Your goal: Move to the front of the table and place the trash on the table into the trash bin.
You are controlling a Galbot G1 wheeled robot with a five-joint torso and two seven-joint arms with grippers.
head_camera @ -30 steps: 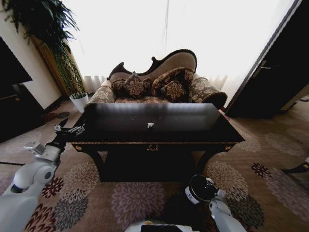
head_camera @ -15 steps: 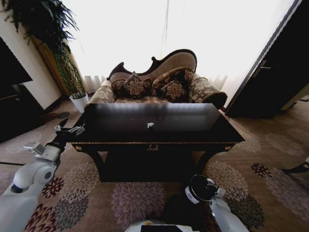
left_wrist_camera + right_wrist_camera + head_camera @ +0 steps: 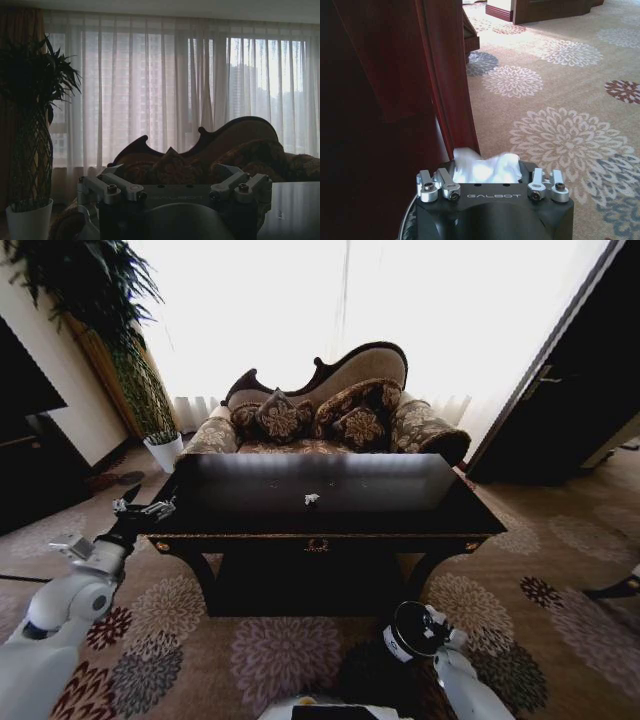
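The table (image 3: 320,523) with its glossy black top stands straight ahead. One small crumpled white tissue (image 3: 312,499) lies near the middle of the top. The black trash bin (image 3: 410,633) with a white label stands on the carpet before the table's right leg. My right gripper (image 3: 433,623) is low beside the bin. In the right wrist view it (image 3: 487,169) is opening, with a crumpled white tissue (image 3: 482,172) still between its fingers, close to the red-brown table leg (image 3: 447,75). My left gripper (image 3: 147,507) hangs open at the table's left end, and the left wrist view shows it (image 3: 175,196) holding nothing.
A patterned sofa (image 3: 320,415) stands behind the table. A white plant pot (image 3: 165,450) with a tall plant is at the back left, beside a dark cabinet (image 3: 30,450). A dark door (image 3: 570,390) is on the right. Flowered carpet (image 3: 520,600) lies open to the right.
My right wrist has edged slightly toward the table beside the bin. The left arm and the tissue on the table have not moved.
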